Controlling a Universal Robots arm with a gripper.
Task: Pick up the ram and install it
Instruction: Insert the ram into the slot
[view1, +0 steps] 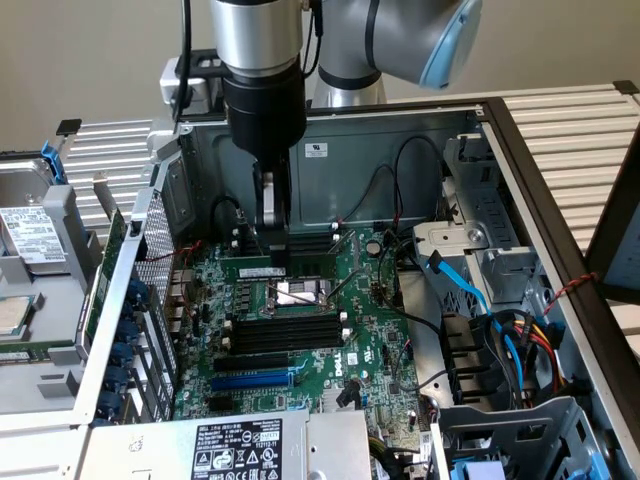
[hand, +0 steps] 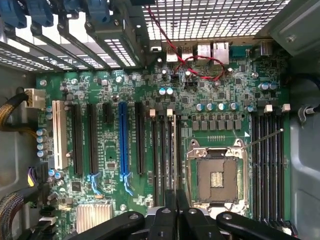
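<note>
Case (view1: 350, 150) lies open with the green motherboard (view1: 372, 345) inside, the arm reaching down into it. Gripper (view1: 274, 254) sits at the CPU socket (view1: 300, 292), and we read the jaws as nearly together, clamped on the ram (view1: 250, 272). Ram lies level between socket and the black slots (view1: 312, 240) by the back wall.
</note>
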